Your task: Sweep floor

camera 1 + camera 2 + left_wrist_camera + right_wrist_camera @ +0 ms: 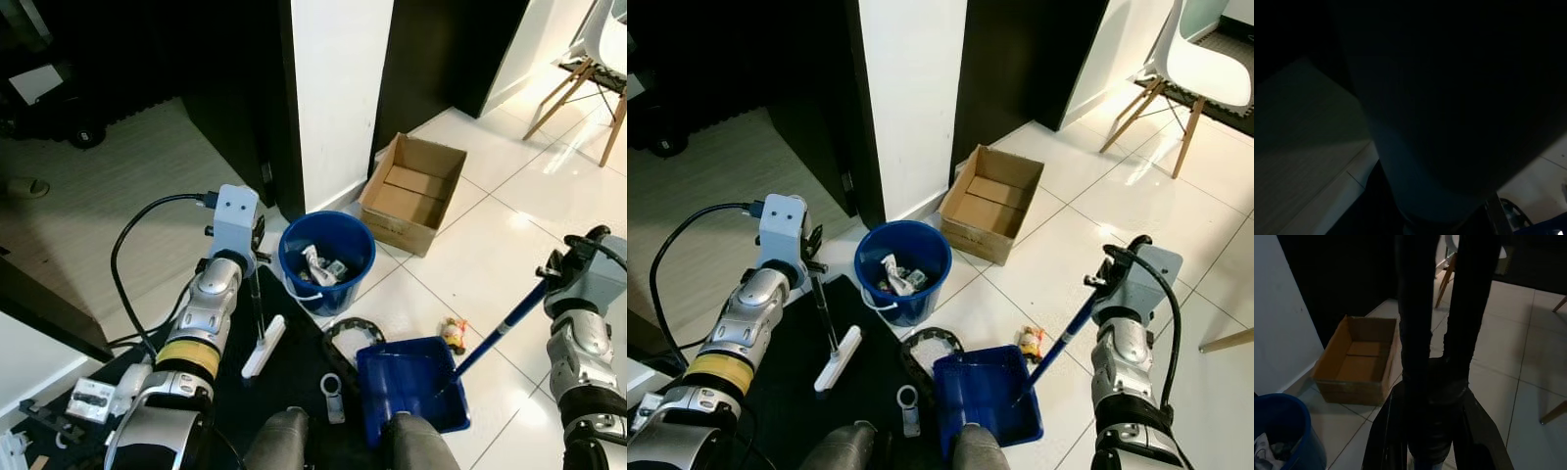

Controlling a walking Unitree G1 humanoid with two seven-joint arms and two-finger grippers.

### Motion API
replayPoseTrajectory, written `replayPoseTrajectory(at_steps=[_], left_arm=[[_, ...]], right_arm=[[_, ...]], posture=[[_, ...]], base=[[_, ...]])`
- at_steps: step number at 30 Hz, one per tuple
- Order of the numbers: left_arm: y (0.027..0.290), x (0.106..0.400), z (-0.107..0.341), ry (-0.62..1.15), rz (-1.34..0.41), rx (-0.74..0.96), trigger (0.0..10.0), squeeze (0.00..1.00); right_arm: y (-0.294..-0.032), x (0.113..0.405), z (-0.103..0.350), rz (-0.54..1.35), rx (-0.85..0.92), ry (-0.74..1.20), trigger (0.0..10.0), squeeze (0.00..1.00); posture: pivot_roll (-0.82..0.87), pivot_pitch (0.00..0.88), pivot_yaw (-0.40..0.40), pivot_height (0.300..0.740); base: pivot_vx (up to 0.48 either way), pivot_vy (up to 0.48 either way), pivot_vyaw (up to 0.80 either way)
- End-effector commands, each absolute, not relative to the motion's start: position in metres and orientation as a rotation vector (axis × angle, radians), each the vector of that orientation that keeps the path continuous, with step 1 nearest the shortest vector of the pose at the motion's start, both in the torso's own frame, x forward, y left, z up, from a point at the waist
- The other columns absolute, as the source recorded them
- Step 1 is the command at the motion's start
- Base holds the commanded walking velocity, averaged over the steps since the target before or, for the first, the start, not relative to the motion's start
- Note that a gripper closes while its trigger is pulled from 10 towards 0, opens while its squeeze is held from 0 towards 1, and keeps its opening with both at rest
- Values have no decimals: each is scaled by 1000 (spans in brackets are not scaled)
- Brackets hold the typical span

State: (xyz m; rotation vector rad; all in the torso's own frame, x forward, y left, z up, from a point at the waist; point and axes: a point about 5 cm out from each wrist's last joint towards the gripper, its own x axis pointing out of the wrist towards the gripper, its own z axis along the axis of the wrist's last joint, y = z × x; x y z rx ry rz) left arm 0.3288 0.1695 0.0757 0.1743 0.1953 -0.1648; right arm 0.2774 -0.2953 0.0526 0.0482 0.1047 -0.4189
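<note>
- Nearest the camera, the robot's two dark knees (pixel 338 441) are seen at the bottom edge, above a black mat (pixel 284 377) on the floor.
- A blue dustpan (pixel 409 384) is set on the floor just in front of the knees, partly on the mat and partly on the white tiles (pixel 490 264).
- The dustpan's blue handle (pixel 500 331) is tilted up to the right, and the right end effector (pixel 560 269) is clamped on its upper end; in the right wrist view the two black fingers (pixel 1415 308) are closed around the dark grip.
- The right arm is bent at the elbow, with the forearm raised upright at the right edge.
- The left arm is stretched forward, and the left end effector (pixel 257 257) is seen at the top of a thin dark stick (pixel 258 304); whether its fingers are together cannot be told, as the left wrist view is too dark.
- The stick ends in a white brush head (pixel 264 348) that rests on the mat.
- A blue bucket (pixel 326 262) holding scraps stands just beyond the mat, by a white wall (pixel 338 88).
- An open cardboard box (pixel 411 191) lies on the tiles to the bucket's right.
- A small piece of litter (pixel 453 333) lies on the tiles just beside the dustpan.
- A black ring (pixel 345 333) lies touching the dustpan's far-left corner.
</note>
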Motion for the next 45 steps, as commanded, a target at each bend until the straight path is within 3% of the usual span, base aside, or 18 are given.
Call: replayPoseTrajectory(at_steps=[1,25,45], left_arm=[[165,333,83,159,-181,189,10000,0],[196,342,95,140,-26,204,10000,0],[197,345,97,145,2,186,10000,0]], right_arm=[[-304,278,63,-449,48,64,10000,0],[-343,298,111,-500,-33,-13,10000,0],[-318,313,106,-432,-24,-10,10000,0]], posture=[[2,25,23,740],[8,42,10,740],[5,45,13,740]], base=[[0,-480,0],[0,-60,0],[0,-245,0]])
